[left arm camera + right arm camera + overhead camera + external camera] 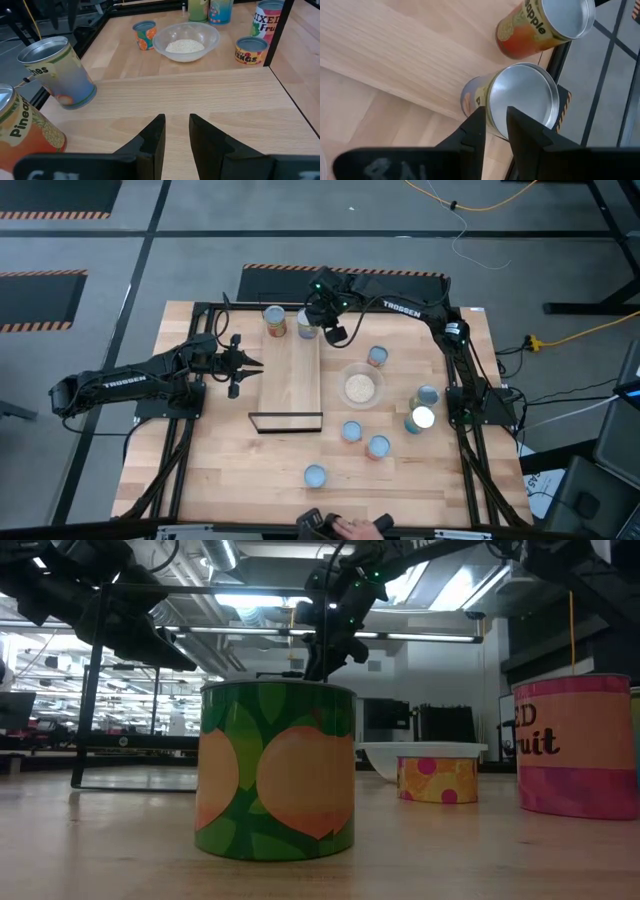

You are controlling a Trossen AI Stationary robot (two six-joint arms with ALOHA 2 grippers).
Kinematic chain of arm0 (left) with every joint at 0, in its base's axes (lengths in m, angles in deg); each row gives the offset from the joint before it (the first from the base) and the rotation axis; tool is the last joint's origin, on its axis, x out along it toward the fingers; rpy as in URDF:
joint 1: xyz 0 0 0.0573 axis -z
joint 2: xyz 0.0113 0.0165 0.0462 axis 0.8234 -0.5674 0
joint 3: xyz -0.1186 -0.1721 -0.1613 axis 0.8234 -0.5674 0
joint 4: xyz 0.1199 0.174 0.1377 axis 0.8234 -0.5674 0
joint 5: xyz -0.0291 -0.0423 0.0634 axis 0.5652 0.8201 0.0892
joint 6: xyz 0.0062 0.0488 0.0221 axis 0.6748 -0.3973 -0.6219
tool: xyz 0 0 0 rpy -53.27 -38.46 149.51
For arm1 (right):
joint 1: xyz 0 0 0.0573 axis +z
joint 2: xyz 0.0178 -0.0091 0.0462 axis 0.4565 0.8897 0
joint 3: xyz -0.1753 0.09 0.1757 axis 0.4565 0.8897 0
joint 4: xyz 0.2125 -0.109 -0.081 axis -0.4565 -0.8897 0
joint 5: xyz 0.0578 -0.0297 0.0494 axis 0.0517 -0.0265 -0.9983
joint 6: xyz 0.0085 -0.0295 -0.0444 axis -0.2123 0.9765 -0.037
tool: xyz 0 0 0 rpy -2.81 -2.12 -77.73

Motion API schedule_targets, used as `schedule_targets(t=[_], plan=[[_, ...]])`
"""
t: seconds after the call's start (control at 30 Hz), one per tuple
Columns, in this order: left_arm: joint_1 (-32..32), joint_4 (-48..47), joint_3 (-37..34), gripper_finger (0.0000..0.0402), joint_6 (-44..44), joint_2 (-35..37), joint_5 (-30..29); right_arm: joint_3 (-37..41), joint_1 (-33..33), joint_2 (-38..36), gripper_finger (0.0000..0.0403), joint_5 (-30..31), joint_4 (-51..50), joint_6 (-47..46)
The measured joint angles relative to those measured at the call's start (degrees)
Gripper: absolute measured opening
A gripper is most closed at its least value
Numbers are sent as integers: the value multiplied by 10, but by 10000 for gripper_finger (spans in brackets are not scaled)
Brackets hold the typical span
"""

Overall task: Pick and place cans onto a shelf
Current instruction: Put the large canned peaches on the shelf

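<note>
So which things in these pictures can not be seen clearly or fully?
- Right gripper: whether it grips the can is unclear; its fingers cover the rim, and the high view is too small.
- Pineapple can: cut off by the left wrist view's edge.
- Shelf: in the low view partly hidden behind the green can.
- Can labels: too small in the high view.
</note>
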Motion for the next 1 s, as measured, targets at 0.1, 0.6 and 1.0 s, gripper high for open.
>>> schedule_targets(t=[0.1,0.6,1.0], plan=[[0,0,0,80,0,0,0,0,-2,3,82,0,1,0],[0,-2,0,80,0,0,0,1,-4,28,71,9,17,0],[0,-2,0,80,0,0,0,0,0,28,9,9,23,-3]])
